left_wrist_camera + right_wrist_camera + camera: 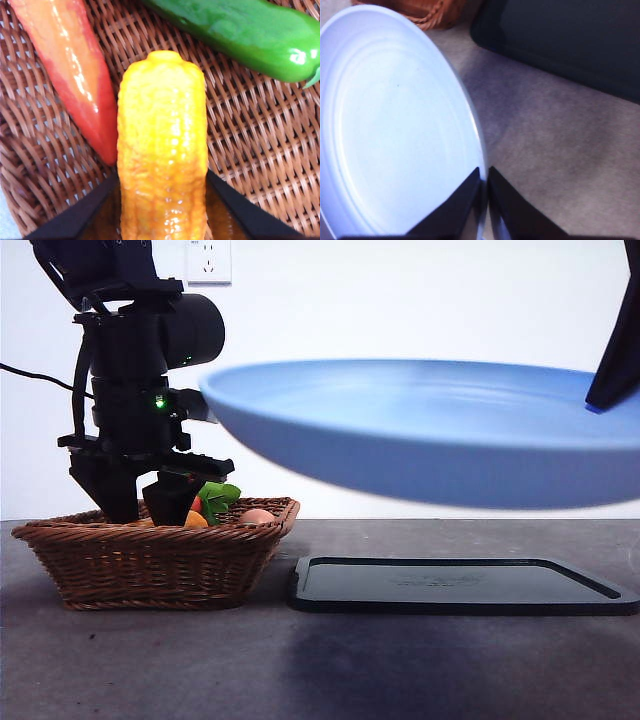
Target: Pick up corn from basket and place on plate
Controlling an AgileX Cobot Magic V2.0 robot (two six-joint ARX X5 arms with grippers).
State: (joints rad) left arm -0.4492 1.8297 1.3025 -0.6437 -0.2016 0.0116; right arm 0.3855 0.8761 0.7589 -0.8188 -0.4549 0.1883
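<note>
The corn (162, 150) lies on the floor of the basket (150, 565), directly between the two jaws of the left hand (162, 210). Its long axis runs straight out from the hand, the blunt end farthest away. The jaws are spread to either side of the cob and bracket it at its near part; they already press on it. Touching the corn on one flank is a red-orange carrot (75, 75), tapering to a point beside the cob; a green cucumber-like vegetable (240, 35) lies beyond the cob's far end, apart from it. In the front view the left hand (140, 502) reaches down inside the basket, below the braided rim.

The right hand (484, 200) is pressed together on the rim of the plate (430, 430), holding it in the air, tilted, well above the worktop (320, 670) and over a black tray (460, 585). The plate's near edge comes close to the left arm, above the basket's end.

Judgement: the left hand is the nearer to the corn and is closed on it, placed to lift. Room upward is open, though the cob must clear the basket rim and the carrot. The plate's overhanging edge narrows the path sideways.
</note>
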